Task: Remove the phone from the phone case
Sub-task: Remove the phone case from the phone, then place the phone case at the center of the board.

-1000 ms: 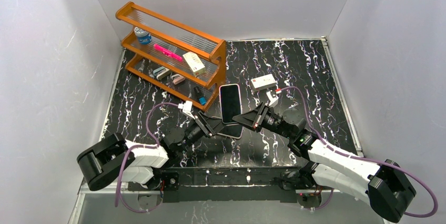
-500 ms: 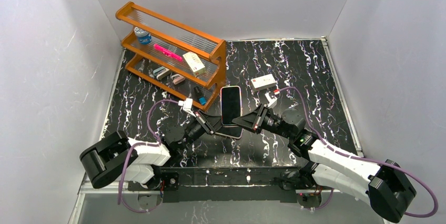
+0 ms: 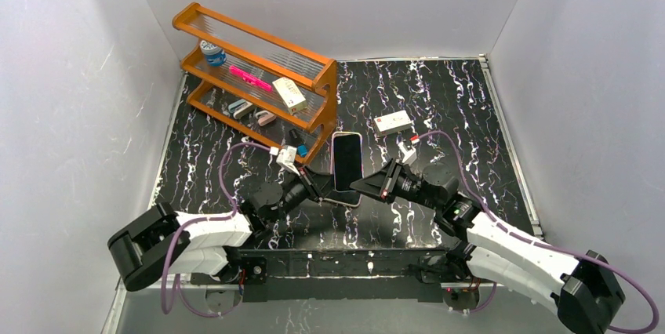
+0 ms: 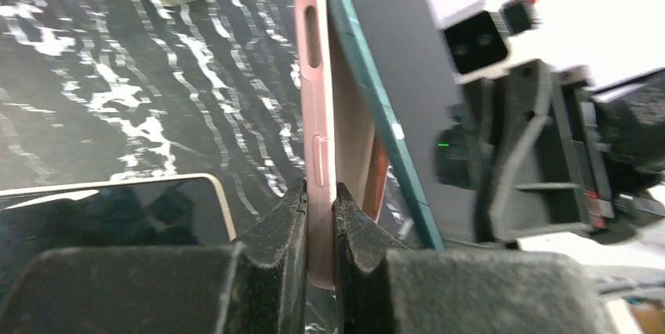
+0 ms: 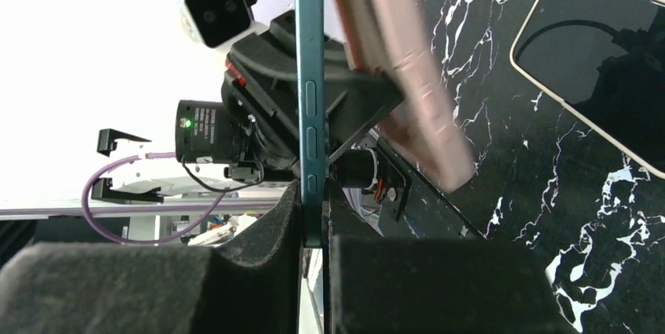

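Note:
The phone [image 3: 347, 160], dark screen with a teal edge, is held upright above the table between both arms. My left gripper [image 3: 320, 188] is shut on the pink phone case [image 4: 318, 107], pinching its side wall [image 4: 320, 193]. My right gripper [image 3: 368, 186] is shut on the phone's teal edge [image 5: 311, 75], its fingertips meeting on that edge [image 5: 314, 193]. In the right wrist view the pink case [image 5: 408, 75] angles away from the phone, parted from it at one end. The left wrist view shows the teal phone edge [image 4: 376, 91] leaning off the case.
A second phone [image 3: 343, 197] lies flat on the black marbled table under the held one; it also shows in the left wrist view [image 4: 110, 208] and the right wrist view [image 5: 604, 59]. An orange shelf rack [image 3: 259, 75] stands back left. A white box [image 3: 392, 122] lies behind.
The right gripper and the held phone have shifted slightly toward the near edge. The left gripper has stayed about where it was. The right grip has held, and the left gripper has closed on the case.

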Controlling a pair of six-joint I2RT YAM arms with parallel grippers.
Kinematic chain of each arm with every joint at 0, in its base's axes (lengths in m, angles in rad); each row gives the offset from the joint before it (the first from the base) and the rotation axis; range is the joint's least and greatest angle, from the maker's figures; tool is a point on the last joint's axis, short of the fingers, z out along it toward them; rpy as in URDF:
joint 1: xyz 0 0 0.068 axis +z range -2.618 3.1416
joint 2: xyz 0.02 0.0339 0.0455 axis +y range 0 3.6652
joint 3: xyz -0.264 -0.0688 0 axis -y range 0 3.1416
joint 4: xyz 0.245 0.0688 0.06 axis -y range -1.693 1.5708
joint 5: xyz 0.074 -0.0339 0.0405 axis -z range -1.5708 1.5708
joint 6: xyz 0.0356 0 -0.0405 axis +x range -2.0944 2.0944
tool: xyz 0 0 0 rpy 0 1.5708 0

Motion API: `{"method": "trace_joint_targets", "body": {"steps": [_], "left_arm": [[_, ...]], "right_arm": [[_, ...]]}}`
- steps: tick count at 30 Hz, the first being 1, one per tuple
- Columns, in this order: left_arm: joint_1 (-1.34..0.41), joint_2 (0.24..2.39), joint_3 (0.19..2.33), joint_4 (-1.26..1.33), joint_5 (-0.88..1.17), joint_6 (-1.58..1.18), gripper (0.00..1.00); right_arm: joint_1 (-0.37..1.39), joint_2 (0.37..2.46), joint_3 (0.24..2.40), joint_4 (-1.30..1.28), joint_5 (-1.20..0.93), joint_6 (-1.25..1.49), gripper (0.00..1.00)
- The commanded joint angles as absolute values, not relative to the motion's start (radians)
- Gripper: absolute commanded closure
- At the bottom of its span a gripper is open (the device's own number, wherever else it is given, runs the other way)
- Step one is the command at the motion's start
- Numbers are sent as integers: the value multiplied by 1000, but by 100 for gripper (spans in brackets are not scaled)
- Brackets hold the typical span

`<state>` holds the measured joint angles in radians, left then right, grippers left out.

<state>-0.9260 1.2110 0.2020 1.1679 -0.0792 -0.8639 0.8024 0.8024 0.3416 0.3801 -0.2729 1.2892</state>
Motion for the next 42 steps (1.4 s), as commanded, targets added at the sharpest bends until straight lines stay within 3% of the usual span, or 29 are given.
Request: {"method": "trace_joint_targets", "body": {"steps": [1,8,16,23,31,37,42], "left_arm": [[-900,1134,268,920,-334,-732,100],[-897,1022,291,702,-410,-737,100],[-892,892,354,254,-473,-861,100],[-773,753,330,-23,-484,-952,100],[-403,722,314,-124,-208,-963,100],[-289,746,293,-195,-223,-1027,100],[-262,788,220,-79,-204,-1067,100]], "right_arm": [[820,741,410,296,-328,1247,99],[818,690,437,185,-274,1202,99],[780,687,464,55,-156,1100,99],[557,823,439,151,-376,1065,99],[434,868,416,181,-445,1028,99],[302,896,393,180,-490,1002,99],[205,969,377,238,-535,991,99]]}}
